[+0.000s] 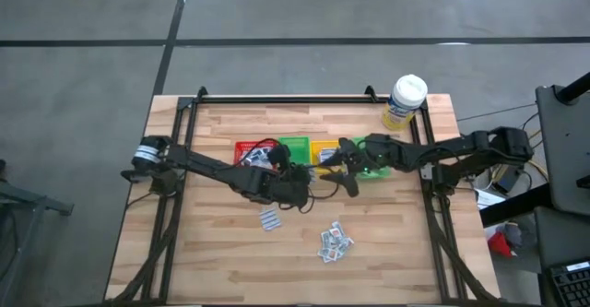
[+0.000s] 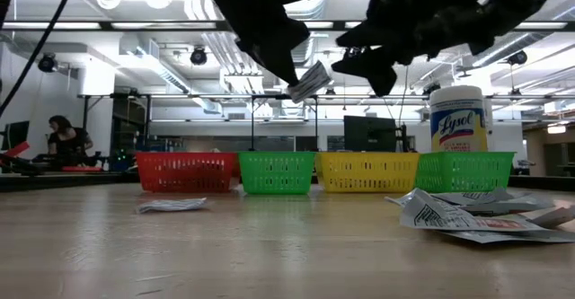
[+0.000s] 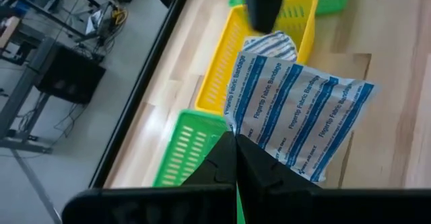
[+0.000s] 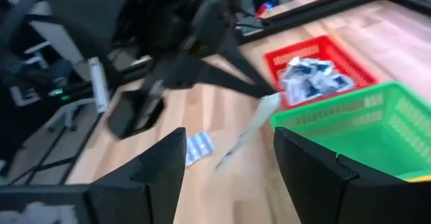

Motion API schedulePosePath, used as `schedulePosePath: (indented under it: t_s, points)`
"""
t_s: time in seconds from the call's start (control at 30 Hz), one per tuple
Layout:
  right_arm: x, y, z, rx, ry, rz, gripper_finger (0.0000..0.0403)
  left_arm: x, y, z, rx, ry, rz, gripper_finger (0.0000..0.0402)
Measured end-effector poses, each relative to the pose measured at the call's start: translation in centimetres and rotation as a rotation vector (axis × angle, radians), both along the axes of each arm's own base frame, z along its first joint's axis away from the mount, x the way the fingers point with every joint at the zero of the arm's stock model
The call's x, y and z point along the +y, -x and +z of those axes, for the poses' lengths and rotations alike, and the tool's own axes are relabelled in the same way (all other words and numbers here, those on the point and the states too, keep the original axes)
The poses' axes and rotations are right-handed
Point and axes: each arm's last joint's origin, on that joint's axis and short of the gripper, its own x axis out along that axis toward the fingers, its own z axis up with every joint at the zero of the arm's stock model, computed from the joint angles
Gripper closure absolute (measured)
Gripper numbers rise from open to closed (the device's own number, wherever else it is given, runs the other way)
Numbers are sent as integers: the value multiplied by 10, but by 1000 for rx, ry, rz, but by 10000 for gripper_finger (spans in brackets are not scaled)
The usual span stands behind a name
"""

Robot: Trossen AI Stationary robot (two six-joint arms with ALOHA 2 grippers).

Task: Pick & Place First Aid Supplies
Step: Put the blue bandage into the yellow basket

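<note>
The left gripper point(image 3: 236, 158) hangs above the middle of the pale wooden table point(image 1: 212, 261), its two dark fingers pinched together on one corner of a flat white paper packet printed with blue stripes point(image 3: 296, 116); in the low view that same packet point(image 2: 309, 81) dangles tilted in the air, clear of the tabletop. From the pinch the packet's long axis runs away from the fingers toward roughly five o'clock in the overhead view, pointing at the table's front, not at the right gripper point(image 1: 343, 167), which sits just beside it at about three o'clock with its fingers spread wide and nothing between them. In the right wrist view the packet point(image 4: 250, 131) shows edge-on, lined up with the gap between those open fingers, so the right arm looks to be the nearer taker if a handover is meant. Beyond both tools, at twelve o'clock, stands the row of small plastic bins: the red bin point(image 1: 247, 148) already holding packets, then the green bin point(image 1: 295, 144) and the yellow bin point(image 1: 324, 147). A lone packet point(image 1: 269, 218) lies at six o'clock, and a loose heap of white packets point(image 1: 335, 242) lies at about five o'clock.
</note>
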Motion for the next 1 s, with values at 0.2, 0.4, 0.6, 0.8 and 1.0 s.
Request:
schedulePosePath:
  t_s: [0.2,0.4,0.6,0.8,1.0]
  points:
    - [-3,-15,-7,42,15,-59,183,2,2,2,-19,4,30,401]
    - [-5,-29,-14,78,-4,-76,183,3,2,3,-30,4,42,402]
    - [-7,-43,-15,82,19,-85,184,3,3,5,-41,10,46,402]
    - [-8,-48,-14,88,21,-84,194,3,3,5,-40,13,46,402]
    - [-8,-45,-13,124,34,-113,274,3,3,5,-41,15,49,402]
